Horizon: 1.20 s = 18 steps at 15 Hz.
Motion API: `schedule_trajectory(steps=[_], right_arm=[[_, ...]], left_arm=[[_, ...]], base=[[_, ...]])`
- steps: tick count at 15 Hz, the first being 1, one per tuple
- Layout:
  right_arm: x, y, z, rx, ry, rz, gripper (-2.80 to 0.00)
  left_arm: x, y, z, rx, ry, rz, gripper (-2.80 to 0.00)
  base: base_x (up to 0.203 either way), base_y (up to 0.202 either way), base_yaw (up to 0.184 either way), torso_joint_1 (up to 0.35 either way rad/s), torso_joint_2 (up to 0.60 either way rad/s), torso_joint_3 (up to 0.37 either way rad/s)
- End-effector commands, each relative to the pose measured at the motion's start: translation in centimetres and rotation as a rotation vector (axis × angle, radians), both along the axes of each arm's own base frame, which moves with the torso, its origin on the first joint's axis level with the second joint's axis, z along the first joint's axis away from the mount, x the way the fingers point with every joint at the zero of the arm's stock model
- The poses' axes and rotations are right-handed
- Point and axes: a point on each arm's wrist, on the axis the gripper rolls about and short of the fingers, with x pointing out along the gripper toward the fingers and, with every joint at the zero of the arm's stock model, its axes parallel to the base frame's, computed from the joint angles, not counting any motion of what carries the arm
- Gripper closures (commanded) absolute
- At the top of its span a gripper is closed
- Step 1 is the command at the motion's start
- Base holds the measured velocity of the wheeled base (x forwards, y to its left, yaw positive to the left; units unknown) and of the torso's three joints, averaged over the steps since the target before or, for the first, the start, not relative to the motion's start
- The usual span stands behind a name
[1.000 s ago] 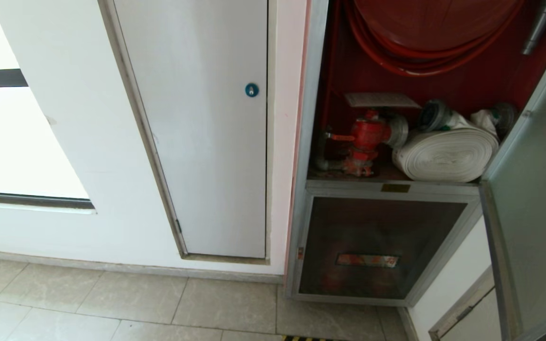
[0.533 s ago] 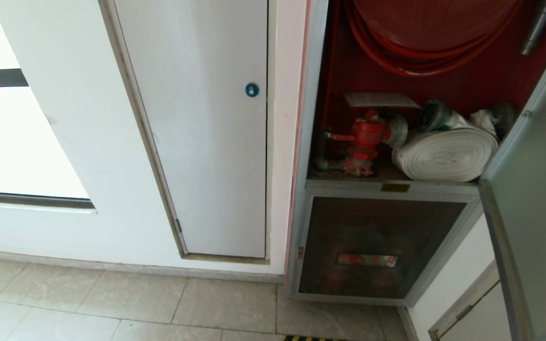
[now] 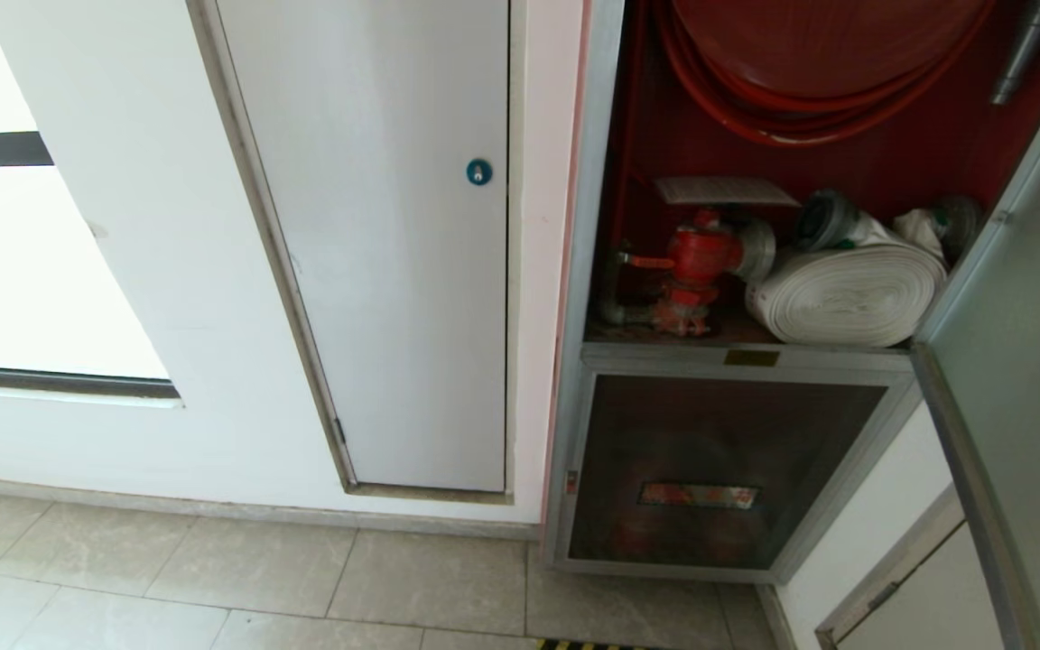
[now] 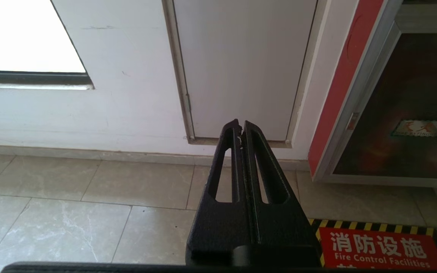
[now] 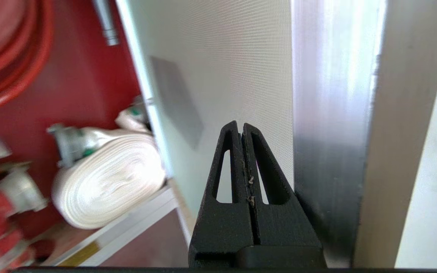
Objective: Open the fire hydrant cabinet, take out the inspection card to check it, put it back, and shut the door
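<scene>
Though neither arm shows in the head view, the cabinet (image 3: pixel 737 162) stands open, the card (image 3: pixel 723 190) lying above the red valve (image 3: pixel 696 262). Cut off at right, the door (image 3: pixel 1016 361) has swung wider. Both the right gripper (image 5: pixel 242 127) and left gripper (image 4: pixel 240 125) are pressed together, empty.

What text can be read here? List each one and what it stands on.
"消防设施" over "Fire Control Facilities": red floor sign with a hazard-striped border.
Label on the lower glass panel: printed, too blurred to read.
Inspection card above the valve: print too small to read.
Brass plate on the cabinet frame: unreadable.
</scene>
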Motion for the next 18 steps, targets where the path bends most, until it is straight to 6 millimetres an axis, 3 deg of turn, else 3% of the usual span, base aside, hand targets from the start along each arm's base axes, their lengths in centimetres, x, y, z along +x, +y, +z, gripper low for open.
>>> schedule_trajectory(steps=[1,14,18], right_arm=[[0.3,-0.2,-0.2,0.001,0.011,-0.022,0.0],[1.7,-1.9,-1.0,0.0,0.071,-0.134,0.0],[2.1,-3.8,-1.1,0.001,0.086,-0.243,0.0]], left_arm=[[0.0,0.0,0.0,0.0,0.003,0.0,0.0],[0.0,0.0,0.0,0.0,0.003,0.001,0.0],[0.0,0.0,0.0,0.0,0.003,0.0,0.0]], base=[[0.0,0.0,0.0,0.0,0.0,0.0],[0.0,0.0,0.0,0.005,0.0,-0.001],[0.0,0.0,0.0,0.0,0.0,0.0]])
